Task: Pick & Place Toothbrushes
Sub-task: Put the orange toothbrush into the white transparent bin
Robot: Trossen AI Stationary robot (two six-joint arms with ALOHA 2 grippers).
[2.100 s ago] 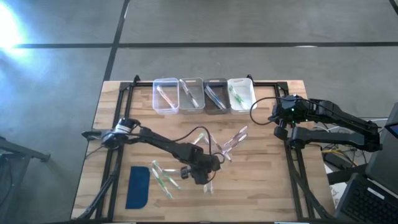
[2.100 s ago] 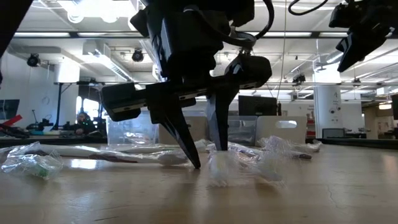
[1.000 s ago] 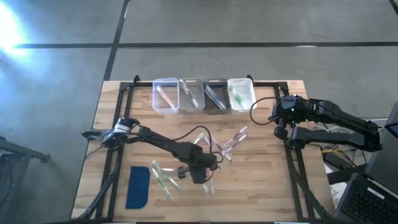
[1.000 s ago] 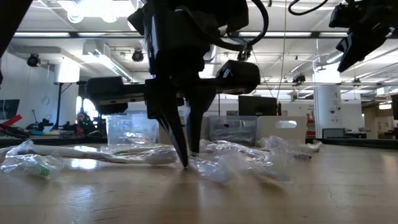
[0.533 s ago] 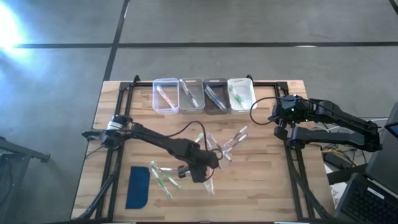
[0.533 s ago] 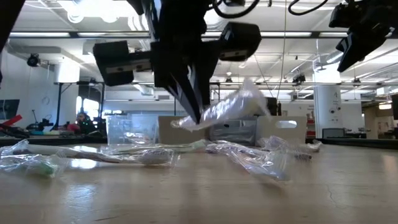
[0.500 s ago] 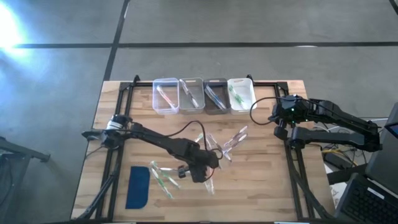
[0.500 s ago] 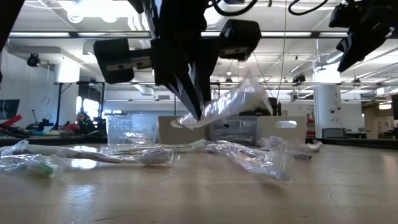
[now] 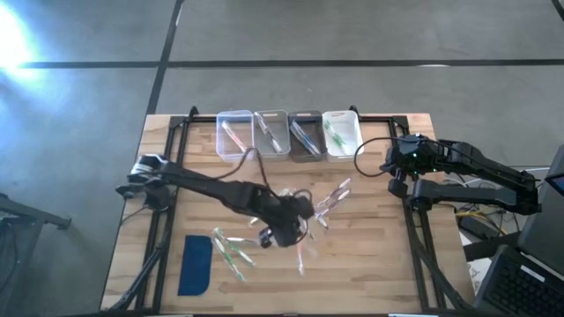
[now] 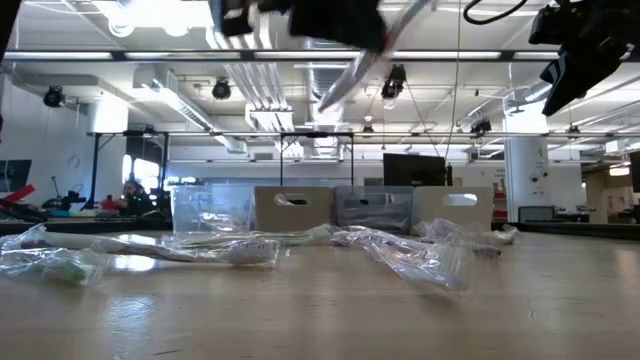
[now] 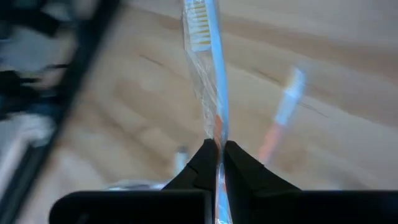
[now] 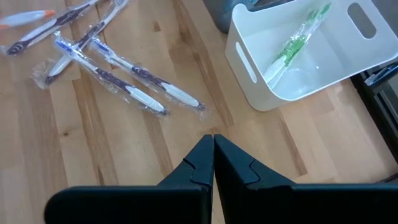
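My left gripper hangs high over the middle of the table, shut on an orange and white toothbrush in a clear wrapper. In the low view the gripper's lower end shows with that toothbrush, slanting at the top edge. More wrapped toothbrushes lie flat on the wood: a cluster right of centre, green ones at the near left, one near the middle. My right gripper waits shut at the table's right side, near the white bin. My left gripper pinches the wrapped toothbrush by its handle between its two fingers. The fingers lie along the brush, which runs straight on past the fingertips, its bristle head farthest from them. The toothbrush is lifted clear of the table and tilted.
A row of small bins stands along the far edge: a clear bin, two more and the white bin, each with a toothbrush or two inside. A flat dark-blue pad lies at the near left.
My left gripper, partly open before, now shut on the wrapped toothbrush, has risen from the tabletop to the low view's top edge and has tipped nearer to level. The toothbrush has come up with it, lifted clear of the wood.
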